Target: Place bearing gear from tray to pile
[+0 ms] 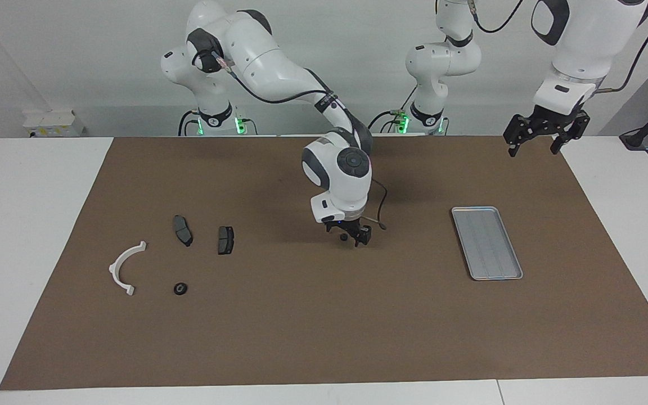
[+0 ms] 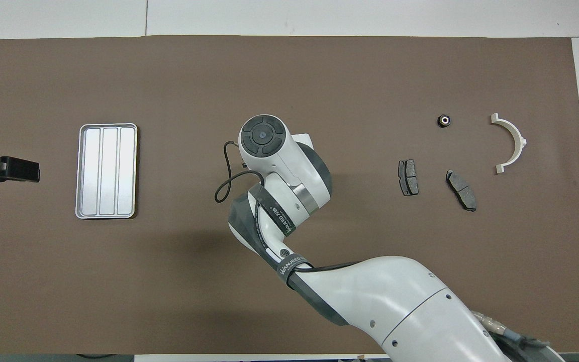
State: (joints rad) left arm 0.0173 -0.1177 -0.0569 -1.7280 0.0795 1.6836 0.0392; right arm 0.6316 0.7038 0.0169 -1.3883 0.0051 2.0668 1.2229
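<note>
A brown mat (image 1: 324,315) covers most of a white table (image 1: 26,225) set against a pale wall. Low over the middle of the mat, the right gripper (image 1: 352,235) points down with its fingers spread on either side of a small dark bearing gear (image 1: 344,237) lying on the mat; whether the fingertips touch it cannot be told, and in the overhead view the arm's wrist hides both. Toward the left arm's end of the table, well apart from that gear, lies the tray (image 1: 487,242), a shallow silver-grey rectangle with lengthwise ridges and nothing in it. The left gripper (image 1: 533,142) hangs high, its fingers spread and holding nothing, over the mat's edge at the left arm's end; in the overhead view only its dark tip shows at the frame's edge, beside the tray. Toward the right arm's end sits the pile: two dark grey brake pads (image 1: 226,240) side by side, a white half-ring bracket (image 1: 124,267) farther out toward that end, and a second bearing gear (image 1: 180,288) farther from the robots than the pads, all lying apart on the mat.
</note>
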